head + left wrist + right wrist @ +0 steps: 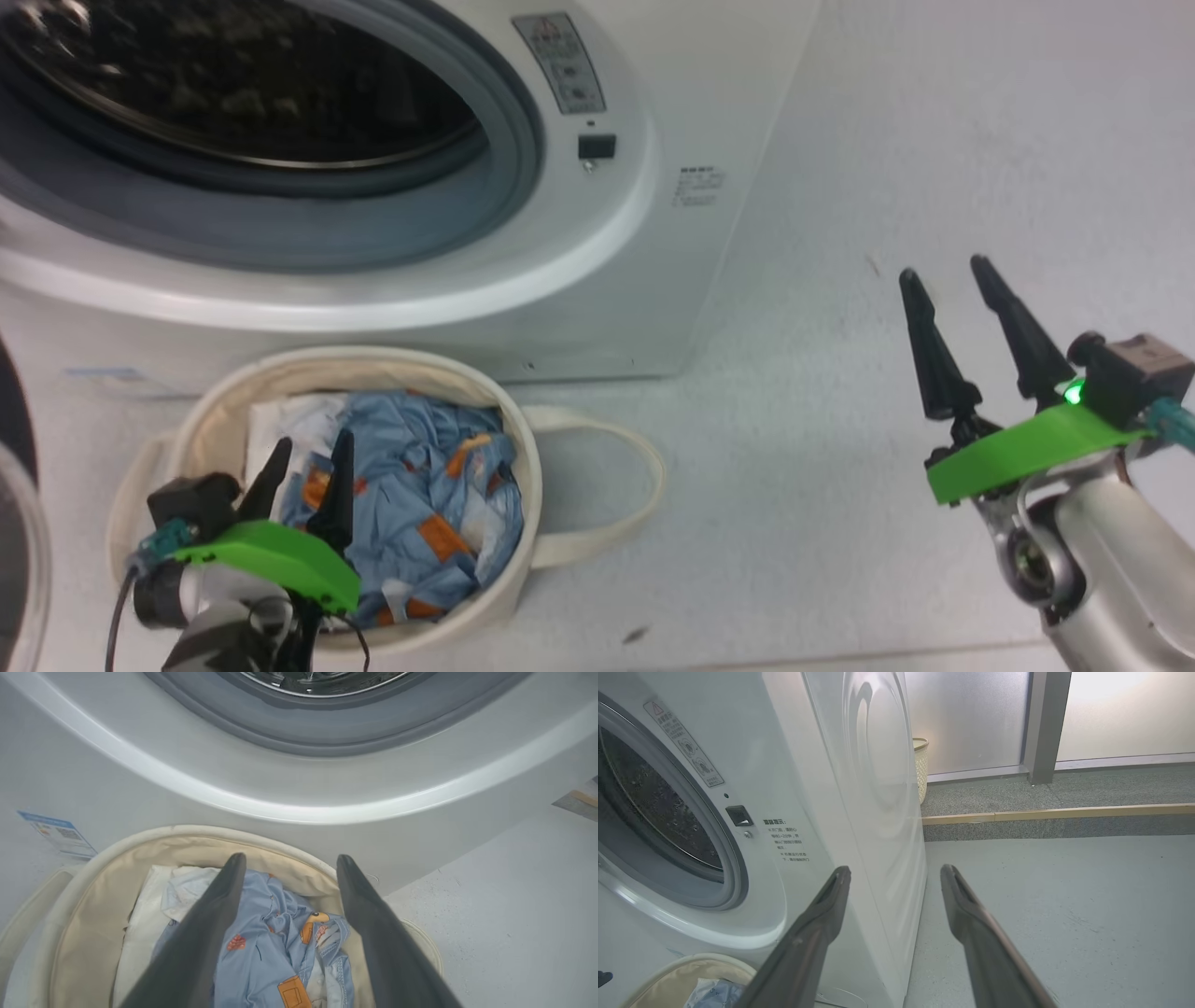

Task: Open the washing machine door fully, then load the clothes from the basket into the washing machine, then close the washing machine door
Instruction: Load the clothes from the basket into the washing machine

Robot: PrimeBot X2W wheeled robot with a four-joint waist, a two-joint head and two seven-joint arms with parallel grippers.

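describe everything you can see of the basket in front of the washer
The basket is a small round cream tub, canvas-looking, soft-sided, with two long loop handles drooping at its sides. It stands upright on the pale floor just before the washing machine. Inside lie the light blue printed clothes and a white cloth. The left end effector, open, hangs over its mouth.
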